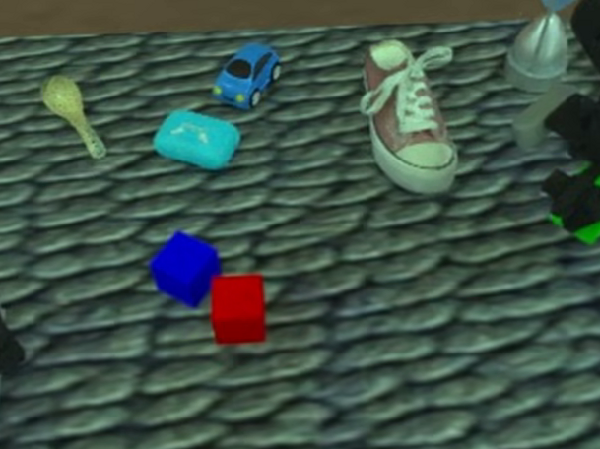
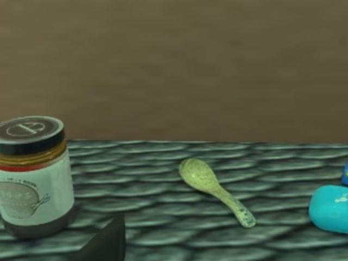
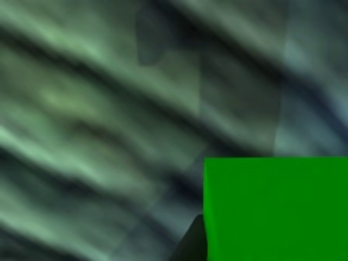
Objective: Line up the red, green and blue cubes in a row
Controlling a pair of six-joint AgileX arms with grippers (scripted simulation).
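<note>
Two cubes sit together left of the table's (image 1: 402,319) middle, the blue cube (image 1: 184,268) touching the red cube (image 1: 238,307) at its 4 o'clock corner. Far off at 3 o'clock, the right pincer (image 1: 581,200) is over the green cube (image 1: 597,217); whether it grips I cannot tell. The left pincer (image 1: 1,343) idles at 9 o'clock, one of its fingers in view
</note>
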